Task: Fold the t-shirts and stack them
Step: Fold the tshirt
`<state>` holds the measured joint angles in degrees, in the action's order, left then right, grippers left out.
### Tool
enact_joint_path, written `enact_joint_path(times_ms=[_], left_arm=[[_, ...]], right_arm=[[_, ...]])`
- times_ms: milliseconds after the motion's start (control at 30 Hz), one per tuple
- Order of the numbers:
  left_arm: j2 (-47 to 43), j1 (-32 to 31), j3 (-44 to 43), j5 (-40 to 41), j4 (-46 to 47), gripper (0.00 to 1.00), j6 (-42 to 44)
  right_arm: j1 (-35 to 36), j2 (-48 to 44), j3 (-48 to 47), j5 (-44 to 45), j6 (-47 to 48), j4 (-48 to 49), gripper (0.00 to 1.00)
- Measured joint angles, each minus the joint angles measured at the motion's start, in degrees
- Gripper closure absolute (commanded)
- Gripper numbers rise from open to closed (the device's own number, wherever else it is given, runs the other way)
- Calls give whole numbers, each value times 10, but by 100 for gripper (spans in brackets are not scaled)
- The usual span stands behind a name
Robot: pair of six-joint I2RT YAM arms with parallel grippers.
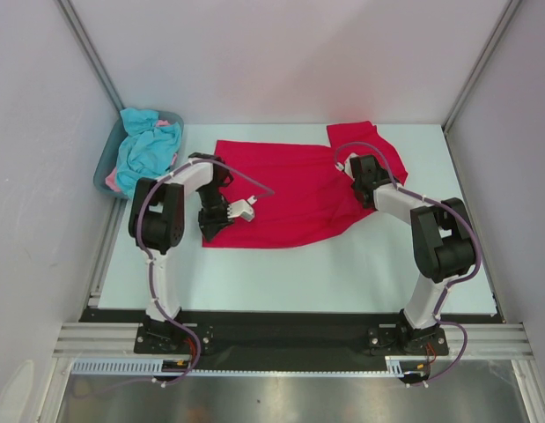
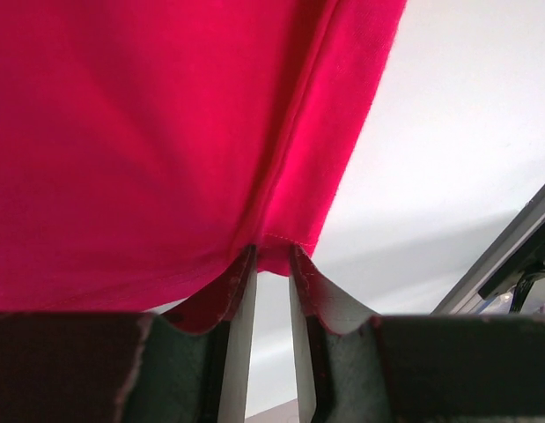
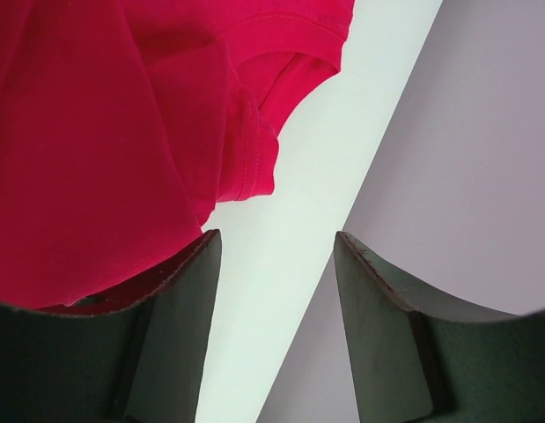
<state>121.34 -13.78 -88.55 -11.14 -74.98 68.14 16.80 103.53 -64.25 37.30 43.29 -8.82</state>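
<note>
At the left end effector's (image 2: 272,264) barely parted tips lies the red t-shirt's (image 2: 122,132) hem; the right end effector (image 3: 276,247) gapes beside cloth cut off at the frame edge.

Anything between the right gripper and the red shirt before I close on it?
Nothing visible. The right gripper is open at the sleeve edge of the red shirt. The cloth reaches its left finger, and only the table shows between the fingers.

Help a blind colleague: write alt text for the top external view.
A crimson t-shirt lies spread on a table, the left end effector over its near-left part, the right end effector by its right side. A grey-blue tub, far left, holds turquoise and pink cloth.
</note>
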Motion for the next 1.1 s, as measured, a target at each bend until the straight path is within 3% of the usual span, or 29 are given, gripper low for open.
enact_joint_path(times_ms=[200, 333, 700, 1000, 1033, 1100], left_arm=[[17, 2, -18, 0, -17, 76, 5], [18, 2, -18, 2, -16, 100, 8], [6, 3, -42, -3, 17, 100, -35], [-141, 2, -33, -17, 94, 100, -91], [-155, 2, -26, -17, 98, 98, -92], [-172, 2, -5, -17, 104, 87, -90]], right_arm=[[0, 0, 0, 0, 3, 2, 41], [0, 0, 0, 0, 3, 2, 41], [0, 0, 0, 5, 3, 2, 41], [0, 1, 1, 9, 3, 2, 41], [0, 1, 1, 9, 3, 2, 41], [0, 1, 1, 9, 3, 2, 41]])
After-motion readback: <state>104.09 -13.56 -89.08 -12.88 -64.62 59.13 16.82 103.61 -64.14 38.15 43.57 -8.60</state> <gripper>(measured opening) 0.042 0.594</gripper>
